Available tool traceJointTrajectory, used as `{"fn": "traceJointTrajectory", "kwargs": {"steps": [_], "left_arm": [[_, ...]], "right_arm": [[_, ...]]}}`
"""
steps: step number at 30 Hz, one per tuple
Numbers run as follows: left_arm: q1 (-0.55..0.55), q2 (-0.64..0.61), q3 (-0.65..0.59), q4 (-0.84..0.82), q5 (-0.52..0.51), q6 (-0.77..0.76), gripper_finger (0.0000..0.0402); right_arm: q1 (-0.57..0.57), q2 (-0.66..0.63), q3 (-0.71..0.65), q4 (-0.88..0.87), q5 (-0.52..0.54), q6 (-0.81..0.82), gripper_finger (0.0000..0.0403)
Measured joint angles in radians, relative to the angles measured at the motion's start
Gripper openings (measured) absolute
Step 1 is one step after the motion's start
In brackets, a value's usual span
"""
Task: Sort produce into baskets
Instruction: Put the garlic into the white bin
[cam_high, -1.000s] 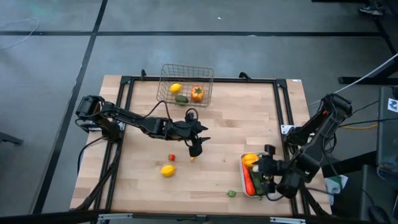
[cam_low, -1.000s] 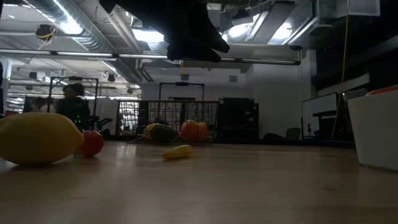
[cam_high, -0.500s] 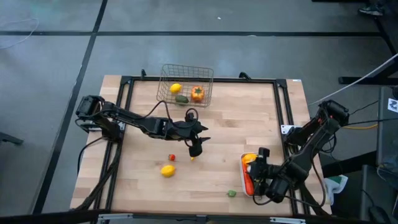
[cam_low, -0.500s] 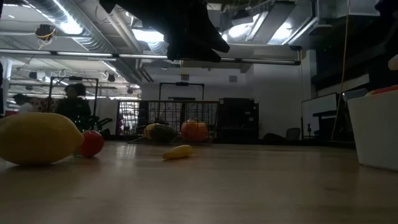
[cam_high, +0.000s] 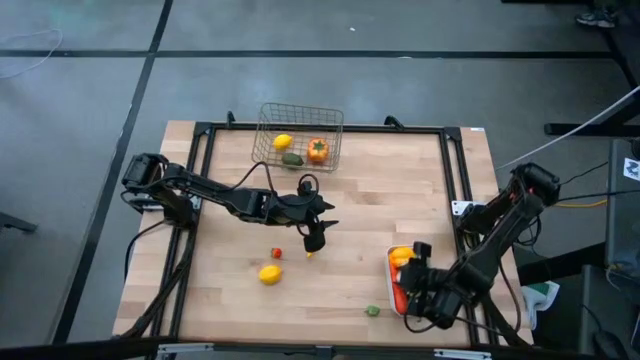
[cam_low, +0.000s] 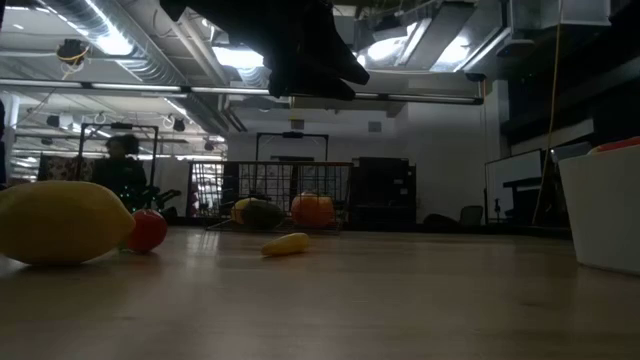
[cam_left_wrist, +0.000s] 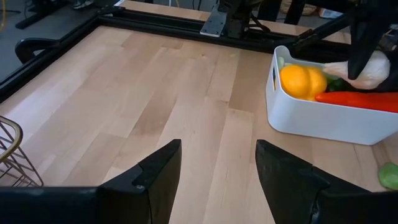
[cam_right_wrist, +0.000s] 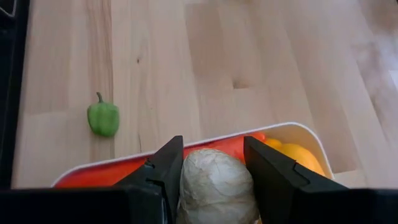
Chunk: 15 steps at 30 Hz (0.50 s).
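At lower right of the high view, the right pincer (cam_high: 428, 297) grasps the white garlic (cam_right_wrist: 214, 180) directly above the white tray (cam_left_wrist: 323, 121) — left pincer (cam_left_wrist: 217, 171) released, mid-counter.

A: What colour is the counter (cam_high: 350, 210)?
B: Pale wood with a plank grain, framed in black.
A: And the tray (cam_left_wrist: 323, 121)?
B: White, holding an orange fruit (cam_left_wrist: 301, 81) and a red-orange carrot (cam_left_wrist: 357, 101).
A: The wire basket (cam_high: 298, 135)?
B: Thin pale wire, with a yellow lemon (cam_high: 282, 142) and an orange tomato (cam_high: 317, 150) inside.
A: Loose pieces?
B: A green pepper (cam_right_wrist: 103, 117), a yellow lemon (cam_high: 269, 274), a small red one (cam_high: 277, 253).
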<state>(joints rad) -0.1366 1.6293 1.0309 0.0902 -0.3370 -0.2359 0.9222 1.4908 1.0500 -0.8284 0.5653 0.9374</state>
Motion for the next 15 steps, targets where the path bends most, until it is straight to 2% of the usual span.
{"fn": "traceJointTrajectory", "kwargs": {"steps": [15], "left_arm": [[0.0, 0.0, 0.0, 0.0, 0.0, 0.0, 0.0202]], "right_arm": [[0.0, 0.039, 0.0, -0.002, -0.044, -0.001, 0.0149]]}}
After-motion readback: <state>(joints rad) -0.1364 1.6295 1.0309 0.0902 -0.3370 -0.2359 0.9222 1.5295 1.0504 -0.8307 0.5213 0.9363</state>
